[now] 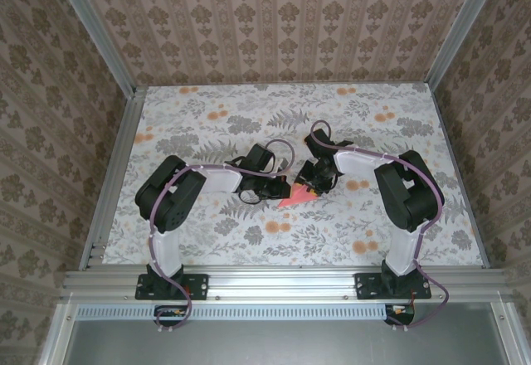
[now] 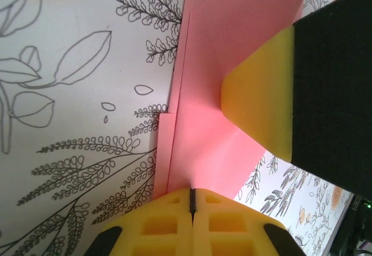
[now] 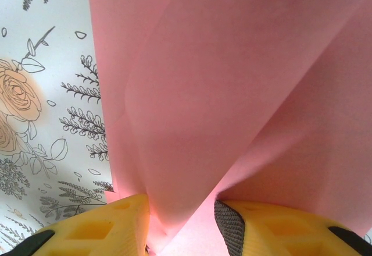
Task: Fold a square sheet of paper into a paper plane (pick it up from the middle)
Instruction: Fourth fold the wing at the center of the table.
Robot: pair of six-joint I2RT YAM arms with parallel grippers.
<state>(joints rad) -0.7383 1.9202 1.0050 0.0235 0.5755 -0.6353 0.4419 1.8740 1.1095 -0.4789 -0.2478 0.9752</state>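
At the middle of the flowered table [image 1: 207,240], the folded square sheet of paper [image 1: 295,194] is lying between both arms. The left gripper [image 2: 192,201] is pressing fully closed at its edge; the right gripper [image 3: 181,224] is part open around a raised fold, not yet pinching it.

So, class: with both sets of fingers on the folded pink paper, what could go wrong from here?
1. The left gripper is shut on the paper while a right finger presses on it; pulling apart could tear it.
2. In the right wrist view the paper bulges between the right fingers, so a crooked crease could form.
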